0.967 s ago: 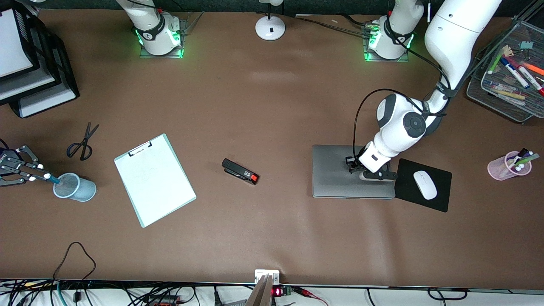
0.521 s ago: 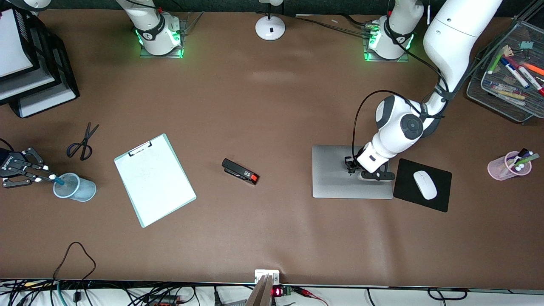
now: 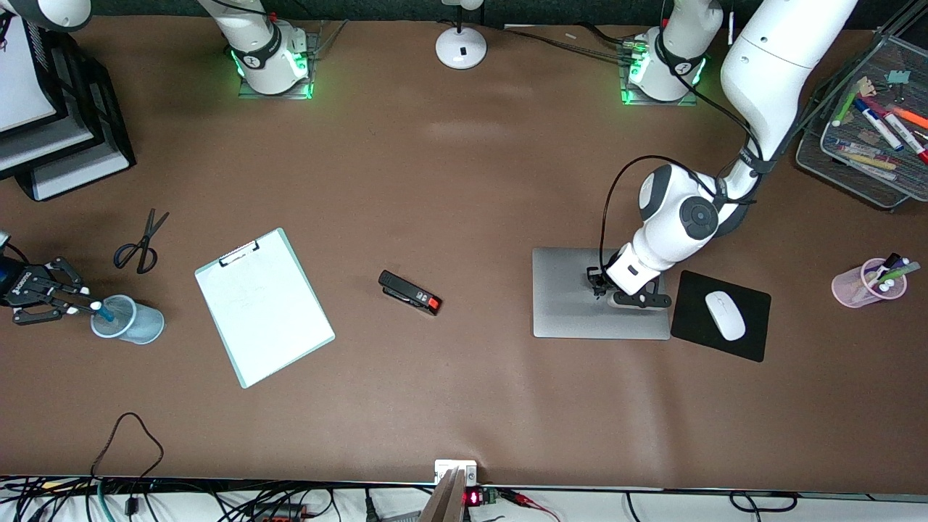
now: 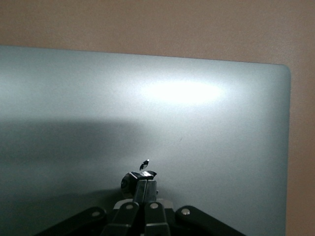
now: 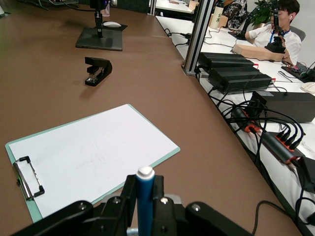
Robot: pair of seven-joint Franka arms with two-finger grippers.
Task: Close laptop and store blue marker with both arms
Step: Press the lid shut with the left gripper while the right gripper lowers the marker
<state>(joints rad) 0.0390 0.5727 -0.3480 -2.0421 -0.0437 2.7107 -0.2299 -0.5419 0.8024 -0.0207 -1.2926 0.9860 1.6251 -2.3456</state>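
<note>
Now left end effector (image 4: 143, 189) pressed together, tips down on lid of laptop (image 3: 580, 293); lid lies flat, so closing judged done. Right end effector (image 3: 76, 307) pinching blue marker (image 5: 144, 196), tip dipping into mesh cup (image 3: 130, 320) near the scissors (image 3: 141, 243). Remaining: release marker into cup, withdraw both arms.

no readable text, labels, or signs

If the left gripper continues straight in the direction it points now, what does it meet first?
Probably the closed lid of the laptop: the left gripper, fingers shut, points down at it and looks to be at or just above the lid already.
</note>
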